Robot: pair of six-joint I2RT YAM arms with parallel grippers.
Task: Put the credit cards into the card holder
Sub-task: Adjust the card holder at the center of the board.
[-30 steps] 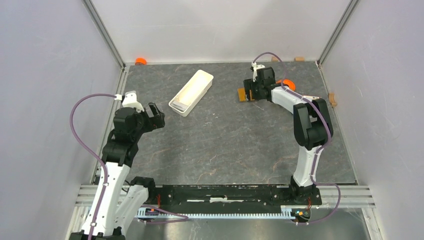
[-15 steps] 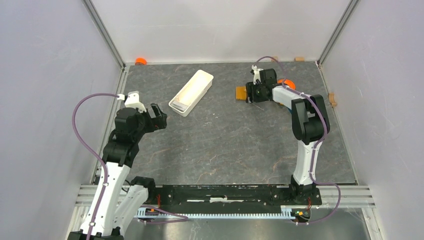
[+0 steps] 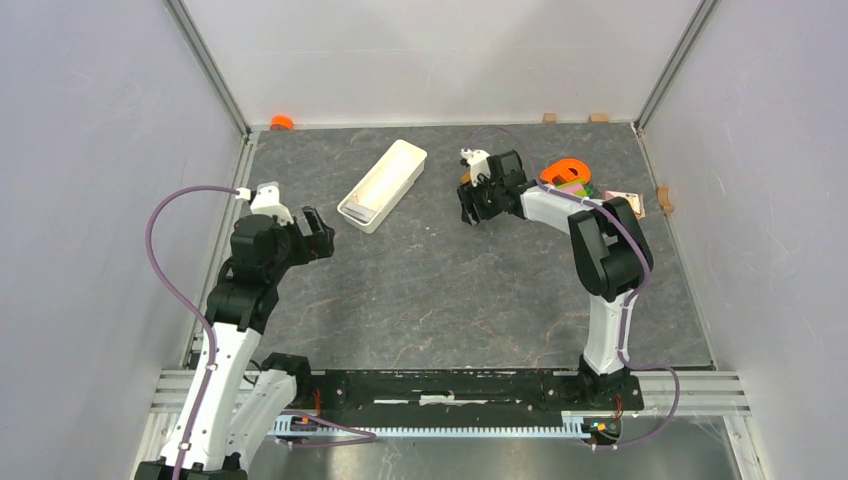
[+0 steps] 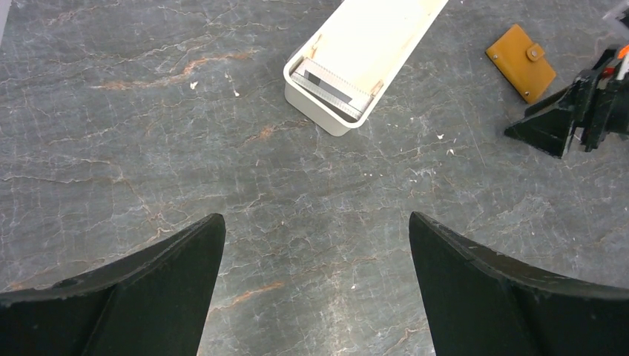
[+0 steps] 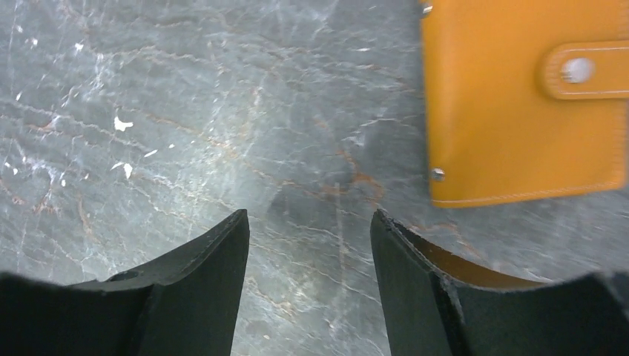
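The card holder (image 5: 519, 104) is an orange-tan wallet lying closed on the table, snap tab fastened. It also shows in the left wrist view (image 4: 521, 61); in the top view the right wrist mostly covers it. My right gripper (image 5: 310, 222) is open and empty, low over the bare table just beside the holder's edge, not touching it; it also shows in the top view (image 3: 472, 212). The cards (image 4: 330, 81) stand in the near end of a long white tray (image 3: 383, 183). My left gripper (image 4: 315, 222) is open and empty, well short of the tray.
An orange ring (image 3: 562, 172) with coloured bits and a pinkish piece (image 3: 620, 203) lie at the back right behind the right arm. Small wooden blocks (image 3: 598, 117) sit along the back and right edges. An orange object (image 3: 282, 122) is at the back left corner. Walls enclose three sides.
My right gripper has swung left, from over the card holder's right side to its near side, uncovering more of the orange ring. The left arm has barely moved.
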